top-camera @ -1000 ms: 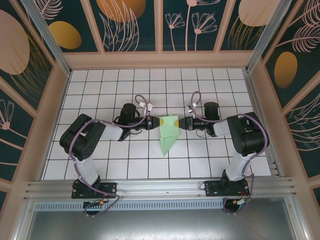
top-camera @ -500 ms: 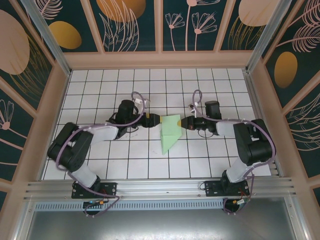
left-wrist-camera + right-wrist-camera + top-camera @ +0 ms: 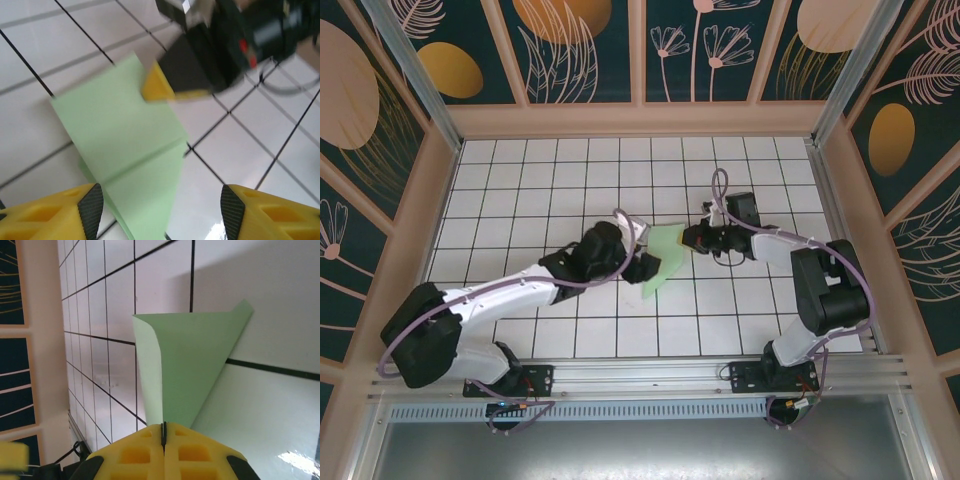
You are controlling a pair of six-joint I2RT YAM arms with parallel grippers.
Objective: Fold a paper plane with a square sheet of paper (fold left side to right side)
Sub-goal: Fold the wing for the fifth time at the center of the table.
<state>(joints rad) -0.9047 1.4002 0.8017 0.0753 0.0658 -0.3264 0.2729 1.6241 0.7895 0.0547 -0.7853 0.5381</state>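
The pale-green sheet of paper [image 3: 665, 255], folded into a pointed paper plane shape, lies mid-table with its tip toward the near edge. My right gripper [image 3: 686, 238] is shut on its far right edge; in the right wrist view the paper [image 3: 195, 365] rises into the closed jaws [image 3: 163, 432]. My left gripper [image 3: 647, 270] hovers over the paper's left side, open. In the left wrist view its fingers [image 3: 91, 210] straddle the creased paper [image 3: 125, 135] with nothing pinched, and the right gripper's yellow tip [image 3: 159, 86] bites the paper's far edge.
The white grid-tiled table [image 3: 520, 190] is boxed in by patterned walls [image 3: 580, 50]. An aluminium rail [image 3: 640, 375] runs along the near edge by the arm bases. The right arm's cable [image 3: 720, 195] loops above its wrist.
My left gripper let go of the paper's left edge, opened, and swung nearer and over the paper's left side. My right gripper closed fully on the right edge.
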